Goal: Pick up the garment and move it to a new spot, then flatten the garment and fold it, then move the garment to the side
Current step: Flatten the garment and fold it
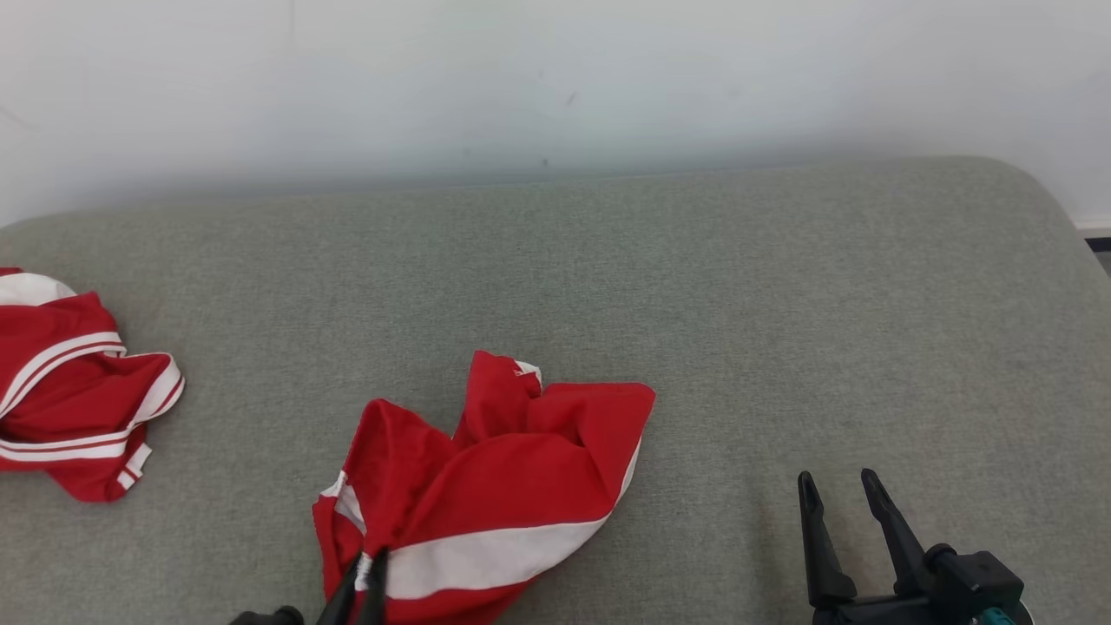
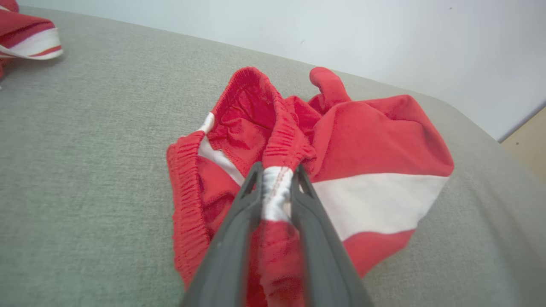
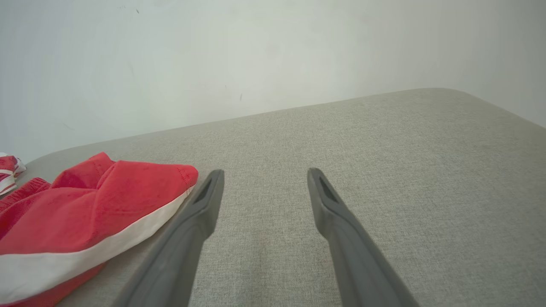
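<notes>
crumpled red shorts with a white stripe (image 1: 512,469) sat near the grey fabric cushion's (image 1: 781,286) front edge, left of middle. left gripper (image 2: 277,172) pinched their waistband (image 2: 281,140), right gripper (image 1: 838,486) gaped empty. pick-up step, probably; next needs a clean lift.

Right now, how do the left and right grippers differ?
The left gripper has jaws nearly together, pinching the garment by its waistband; the right gripper has jaws spread wide, nothing between them. The left gripper is at the garment; the right gripper is over bare cushion, apart from it. Shared: long dark fingers.
</notes>
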